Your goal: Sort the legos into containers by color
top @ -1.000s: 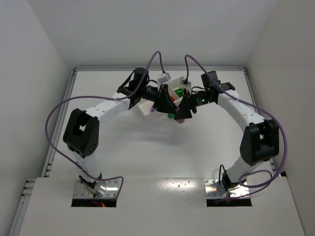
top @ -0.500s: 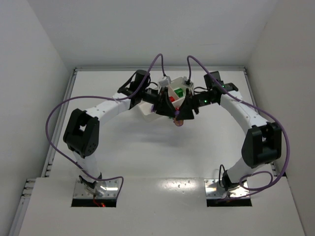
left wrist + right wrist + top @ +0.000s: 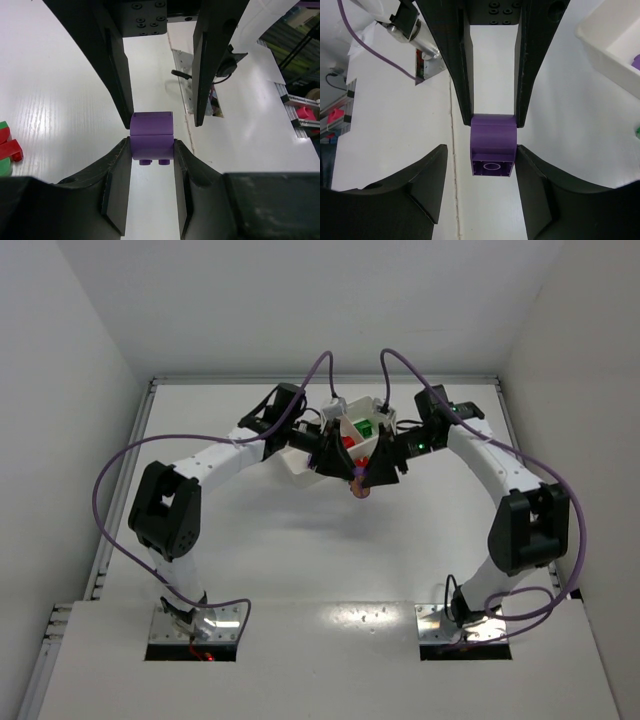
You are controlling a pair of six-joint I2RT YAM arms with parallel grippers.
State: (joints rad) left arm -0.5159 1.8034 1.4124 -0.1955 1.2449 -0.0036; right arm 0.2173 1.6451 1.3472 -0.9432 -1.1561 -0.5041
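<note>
A purple plastic lego piece [image 3: 151,131], with a seam across its middle, hangs in the air between the two tools, above the white table [image 3: 300,550] toward the middle of its far edge. The left tool [image 3: 152,145] is clamped on the studded end, with both pads pressed flat against its sides. The right tool [image 3: 481,150] reaches in from the opposite side with its fingers apart around the hollow end. In the right wrist view there is a clear gap on one side, and the other finger sits right at the piece's edge.

Just behind the meeting tools, a long white plastic tray [image 3: 300,462] lies at an angle on the table. A red lego [image 3: 348,442] and a green lego [image 3: 365,427] lie in its compartments. The right wrist view shows something purple [image 3: 636,62] inside the nearest corner of the tray. A red-and-green lego stack [image 3: 6,147] lies on the table at the left border of the left wrist view.
</note>
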